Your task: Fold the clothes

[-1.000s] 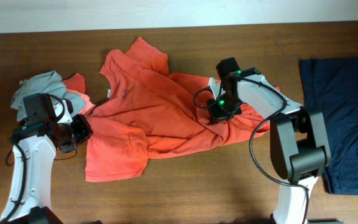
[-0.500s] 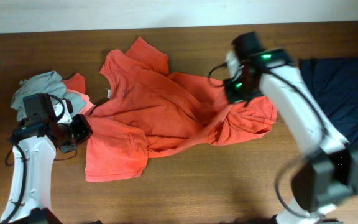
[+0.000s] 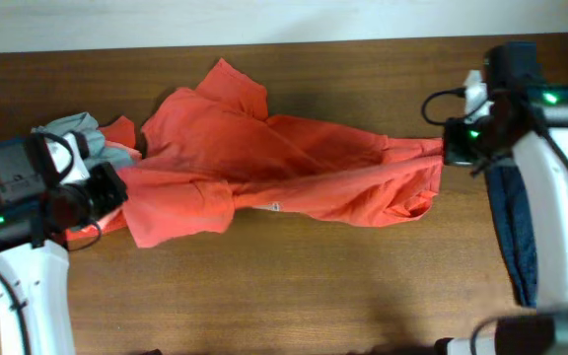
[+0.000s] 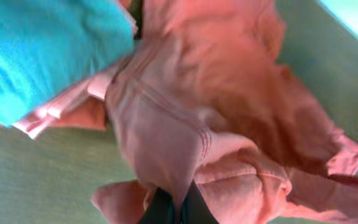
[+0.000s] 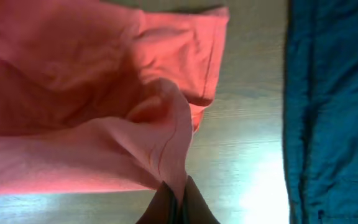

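Orange-red T-shirt (image 3: 264,173) now stretched taut, right claw (image 3: 446,153) gripping it, swung rightward, left claw (image 3: 116,190) gripping opposite edge

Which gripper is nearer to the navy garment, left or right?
Right. The right gripper is just beside the navy garment; the left gripper is far off, across the orange T-shirt.

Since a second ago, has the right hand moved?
Yes. The right hand, shut on the orange T-shirt, has travelled rightward in the overhead view, from the shirt's middle to the left edge of the navy garment, stretching the shirt out.
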Controlling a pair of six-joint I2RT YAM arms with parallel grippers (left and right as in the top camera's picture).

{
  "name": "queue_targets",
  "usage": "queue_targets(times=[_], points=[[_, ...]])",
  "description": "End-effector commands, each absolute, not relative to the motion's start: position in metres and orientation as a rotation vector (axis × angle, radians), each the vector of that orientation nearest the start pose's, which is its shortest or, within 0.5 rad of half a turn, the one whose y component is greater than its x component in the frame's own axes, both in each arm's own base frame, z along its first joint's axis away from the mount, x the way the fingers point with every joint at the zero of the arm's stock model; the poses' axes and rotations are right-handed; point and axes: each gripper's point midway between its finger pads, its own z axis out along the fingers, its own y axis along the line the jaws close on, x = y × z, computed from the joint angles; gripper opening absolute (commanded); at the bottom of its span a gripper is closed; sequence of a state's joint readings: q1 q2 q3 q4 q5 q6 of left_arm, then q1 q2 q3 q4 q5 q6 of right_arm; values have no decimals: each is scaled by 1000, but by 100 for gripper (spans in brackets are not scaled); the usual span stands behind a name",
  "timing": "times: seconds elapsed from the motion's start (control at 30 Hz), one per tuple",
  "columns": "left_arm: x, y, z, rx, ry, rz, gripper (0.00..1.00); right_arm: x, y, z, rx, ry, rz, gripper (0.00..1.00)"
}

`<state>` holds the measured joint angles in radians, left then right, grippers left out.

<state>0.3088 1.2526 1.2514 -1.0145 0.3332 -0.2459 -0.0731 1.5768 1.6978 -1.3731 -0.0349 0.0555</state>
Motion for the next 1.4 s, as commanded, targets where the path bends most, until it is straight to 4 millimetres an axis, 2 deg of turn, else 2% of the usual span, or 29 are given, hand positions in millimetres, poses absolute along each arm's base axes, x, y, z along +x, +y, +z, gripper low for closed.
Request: queue_targets(times=[0.0, 0.13, 0.23, 0.33, 0.43, 0.5, 0.63, 0.7, 0.77, 0.87, 0.9, 0.93, 0.97, 1.1, 1.13, 1.17, 1.23, 1.27, 1.3, 1.37], points=[[308, 40, 276, -520, 2403, -370, 1, 306, -23, 280, 198, 2688, 44, 4], [301, 38, 315, -498, 2358, -360, 1, 280, -21, 320, 191, 2579, 38, 4], [290, 34, 352, -474, 2308, -350, 1, 259, -19, 359, 182, 2478, 33, 4], [266, 27, 410, -422, 2193, -325, 1, 226, -17, 418, 170, 2317, 17, 4], [244, 20, 451, -375, 2085, -302, 1, 201, -17, 454, 167, 2209, 1, 4], [219, 12, 490, -324, 1964, -276, 1, 183, -21, 478, 215, 2119, -21, 4], [183, 1, 533, -264, 1816, -245, 1, 162, -28, 509, 261, 1986, -58, 4], [184, 1, 536, -261, 1808, -244, 1, 164, -29, 510, 261, 1982, -59, 4], [192, 3, 531, -270, 1834, -251, 1, 173, -32, 506, 274, 2007, -78, 4], [225, 4, 518, -262, 1908, -319, 1, 206, -36, 491, 281, 2092, -87, 4], [245, 7, 509, -269, 1951, -347, 1, 226, -38, 480, 272, 2149, -97, 4], [255, 10, 503, -277, 1974, -356, 0, 237, -39, 474, 272, 2178, -99, 4], [267, 14, 496, -288, 2001, -365, 1, 257, -41, 461, 273, 2234, -103, 4], [347, 25, 453, -303, 2129, -420, 1, 331, -49, 405, 228, 2430, -131, 4], [383, 22, 433, -282, 2168, -450, 1, 359, -52, 378, 203, 2506, -141, 4], [397, 20, 426, -271, 2179, -461, 1, 371, -53, 367, 200, 2531, -143, 4], [443, 14, 403, -231, 2191, -484, 1, 403, -57, 341, 203, 2570, -143, 4], [452, 13, 399, -221, 2187, -486, 1, 414, -59, 334, 208, 2572, -145, 4], [482, 8, 389, -186, 2163, -508, 1, 431, -63, 326, 213, 2557, -140, 4], [505, 4, 391, -131, 2103, -549, 1, 447, -68, 333, 222, 2492, -142, 4]])
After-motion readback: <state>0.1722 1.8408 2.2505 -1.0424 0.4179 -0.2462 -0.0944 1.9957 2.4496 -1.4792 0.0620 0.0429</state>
